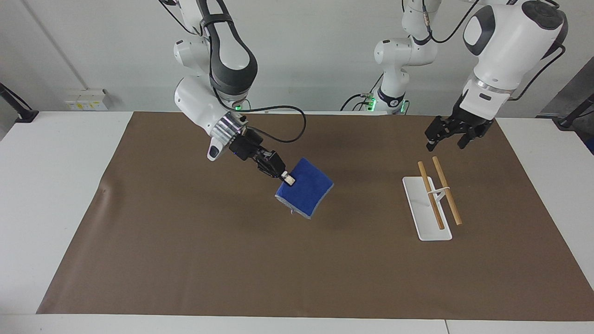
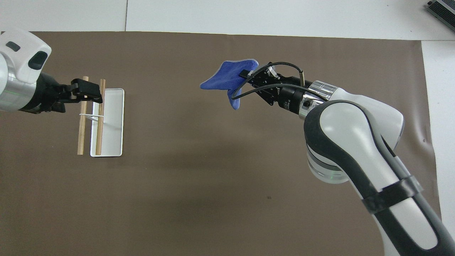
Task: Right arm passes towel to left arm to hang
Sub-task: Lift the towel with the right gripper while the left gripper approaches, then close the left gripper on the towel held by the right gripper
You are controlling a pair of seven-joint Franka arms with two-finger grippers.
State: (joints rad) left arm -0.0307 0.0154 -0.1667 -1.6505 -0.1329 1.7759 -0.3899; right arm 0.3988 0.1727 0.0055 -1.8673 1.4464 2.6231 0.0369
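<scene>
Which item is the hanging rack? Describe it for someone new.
Start from the brown mat covering the table and go to the left arm's end. There a flat white tray carries the rack. It is the only wooden thing: two parallel rods held above the tray by a thin white bracket.

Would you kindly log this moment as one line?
right end effector: holds towel above mat | left end effector: open over rack | handover: not yet

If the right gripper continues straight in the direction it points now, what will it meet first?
Probably nothing solid. The right gripper is shut on the towel, slanting down toward the left arm's end. Its line seems to end on bare brown mat, short of the rack, though depth is uncertain.
</scene>
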